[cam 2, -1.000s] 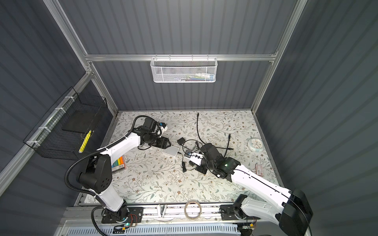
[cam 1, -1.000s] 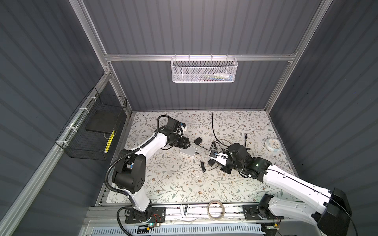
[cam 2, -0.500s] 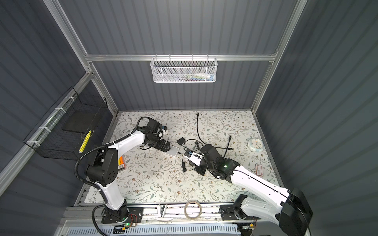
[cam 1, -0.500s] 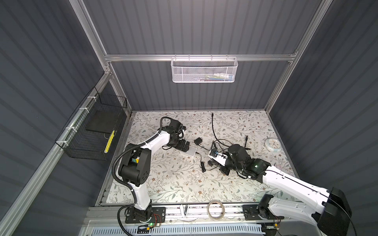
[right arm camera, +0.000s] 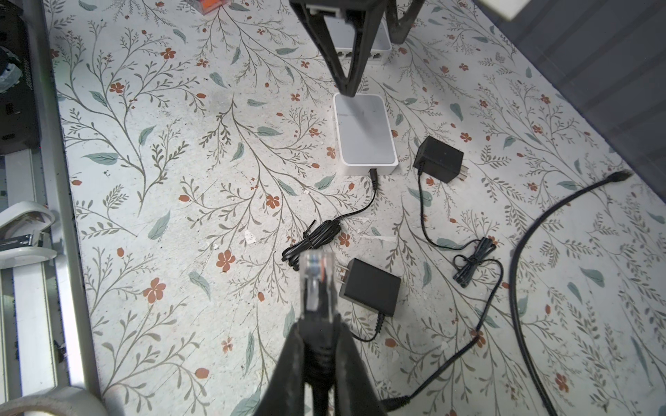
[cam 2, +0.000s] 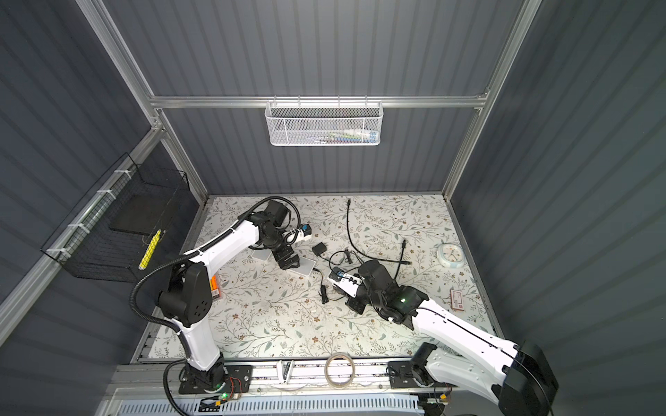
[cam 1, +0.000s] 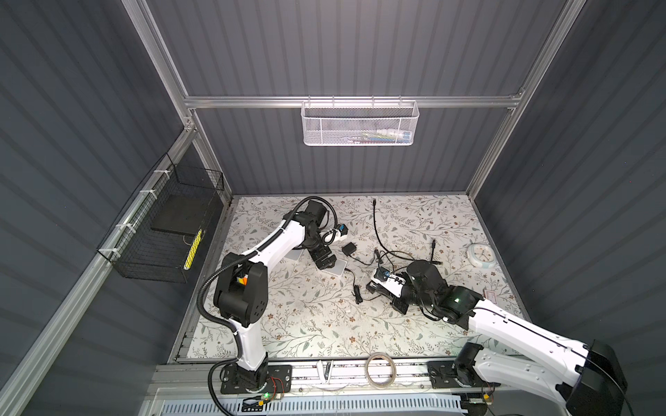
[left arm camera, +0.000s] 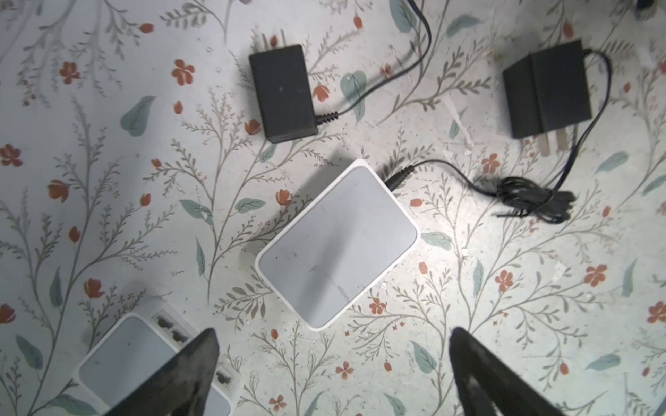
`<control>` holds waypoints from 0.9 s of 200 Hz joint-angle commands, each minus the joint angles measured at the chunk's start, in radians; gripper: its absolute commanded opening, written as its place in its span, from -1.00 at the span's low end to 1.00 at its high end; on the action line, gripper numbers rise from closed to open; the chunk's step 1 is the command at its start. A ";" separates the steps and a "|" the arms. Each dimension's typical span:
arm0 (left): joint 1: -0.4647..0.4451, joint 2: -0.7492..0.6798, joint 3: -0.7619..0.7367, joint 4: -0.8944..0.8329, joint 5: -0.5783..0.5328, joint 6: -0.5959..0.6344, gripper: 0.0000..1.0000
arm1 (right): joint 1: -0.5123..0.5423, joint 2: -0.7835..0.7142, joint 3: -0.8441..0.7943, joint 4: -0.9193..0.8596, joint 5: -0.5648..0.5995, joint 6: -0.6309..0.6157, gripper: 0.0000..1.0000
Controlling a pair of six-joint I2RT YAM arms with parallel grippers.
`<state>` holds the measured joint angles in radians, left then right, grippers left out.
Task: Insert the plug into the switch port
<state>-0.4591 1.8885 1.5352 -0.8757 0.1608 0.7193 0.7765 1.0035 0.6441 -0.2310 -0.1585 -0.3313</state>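
Turned in place over the last second: left pincer (left arm camera: 333, 336), now spread wide and hovering over the white switch (left arm camera: 338, 245), clear of it. Right pincer (right arm camera: 319, 324) is narrow, clamped on the clear plug (right arm camera: 317, 277). Plug tip pokes past the fingertips, above the tabletop (right arm camera: 162, 162), well short of the switch. Thin black lead (left arm camera: 398, 177) sits in the switch's edge. One adapter (left arm camera: 283, 92) lies near the switch. Second white box (left arm camera: 144, 345) sits beside the switch, ports showing.
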 commanded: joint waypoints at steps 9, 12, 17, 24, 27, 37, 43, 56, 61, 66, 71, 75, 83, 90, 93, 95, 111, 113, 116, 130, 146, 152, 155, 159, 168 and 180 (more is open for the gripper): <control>-0.031 0.066 0.042 -0.071 -0.075 0.162 1.00 | -0.005 -0.013 -0.021 0.041 -0.022 0.019 -0.96; -0.035 0.071 0.048 -0.073 -0.081 0.167 1.00 | -0.006 -0.013 -0.021 0.044 -0.023 0.017 -0.97; -0.041 0.082 0.053 -0.068 -0.100 0.174 1.00 | -0.006 -0.011 -0.021 0.046 -0.025 0.016 -0.97; -0.054 0.097 0.063 -0.073 -0.132 0.195 1.00 | -0.006 -0.011 -0.022 0.053 -0.029 0.018 -0.98; -0.058 0.104 0.067 -0.075 -0.141 0.203 1.00 | -0.006 -0.012 -0.023 0.056 -0.030 0.020 -0.98; -0.078 0.123 0.082 -0.070 -0.186 0.217 1.00 | -0.007 -0.014 -0.027 0.067 -0.045 0.026 -0.98; -0.086 0.132 0.089 -0.073 -0.197 0.229 1.00 | -0.008 -0.015 -0.031 0.075 -0.053 0.032 -0.98; -0.090 0.153 0.105 -0.072 -0.208 0.248 1.00 | -0.008 -0.015 -0.040 0.093 -0.066 0.044 -0.98; -0.089 0.162 0.110 -0.075 -0.213 0.259 1.00 | -0.007 -0.015 -0.042 0.096 -0.068 0.046 -0.98; -0.090 0.175 0.115 -0.078 -0.225 0.266 1.00 | -0.008 -0.015 -0.046 0.099 -0.068 0.047 -0.98; -0.089 0.188 0.120 -0.081 -0.243 0.275 1.00 | -0.008 -0.016 -0.048 0.099 -0.066 0.046 -0.98; -0.090 0.197 0.122 -0.080 -0.251 0.280 1.00 | -0.008 -0.017 -0.050 0.099 -0.062 0.046 -0.98; -0.090 0.207 0.128 -0.080 -0.252 0.286 1.00 | -0.008 -0.020 -0.050 0.096 -0.057 0.047 -0.98; -0.090 0.217 0.137 -0.081 -0.251 0.288 1.00 | -0.008 -0.024 -0.053 0.096 -0.055 0.048 -0.99; -0.090 0.220 0.140 -0.079 -0.249 0.288 1.00 | -0.009 -0.024 -0.053 0.097 -0.056 0.049 -0.98; -0.091 0.222 0.141 -0.079 -0.247 0.288 1.00 | -0.009 -0.026 -0.055 0.098 -0.057 0.049 -0.98; -0.096 0.239 0.166 -0.091 -0.232 0.301 1.00 | -0.012 -0.032 -0.060 0.105 -0.064 0.055 -0.99; -0.096 0.240 0.168 -0.093 -0.232 0.302 1.00 | -0.012 -0.032 -0.061 0.107 -0.066 0.055 -0.99; -0.097 0.242 0.170 -0.094 -0.230 0.306 1.00 | -0.012 -0.031 -0.061 0.109 -0.067 0.056 -0.98; -0.098 0.253 0.179 -0.101 -0.228 0.317 1.00 | -0.016 -0.024 -0.061 0.113 -0.072 0.060 -0.98; -0.097 0.271 0.186 -0.108 -0.230 0.322 1.00 | -0.022 -0.013 -0.060 0.120 -0.081 0.061 -0.98; -0.097 0.279 0.190 -0.112 -0.229 0.323 1.00 | -0.024 -0.010 -0.060 0.122 -0.085 0.061 -0.98; -0.098 0.282 0.190 -0.114 -0.228 0.324 1.00 | -0.026 -0.008 -0.060 0.121 -0.087 0.061 -0.99; -0.097 0.288 0.194 -0.117 -0.222 0.322 1.00 | -0.027 -0.007 -0.060 0.122 -0.089 0.061 -0.99; -0.097 0.301 0.200 -0.126 -0.215 0.322 1.00 | -0.031 -0.004 -0.058 0.121 -0.094 0.062 -0.98; -0.098 0.315 0.206 -0.131 -0.204 0.318 1.00 | -0.035 -0.003 -0.058 0.122 -0.096 0.063 -0.99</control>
<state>-0.5556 2.1578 1.7126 -0.9516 -0.0677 1.0008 0.7521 0.9939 0.5945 -0.1261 -0.2295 -0.2844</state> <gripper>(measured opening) 0.998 0.134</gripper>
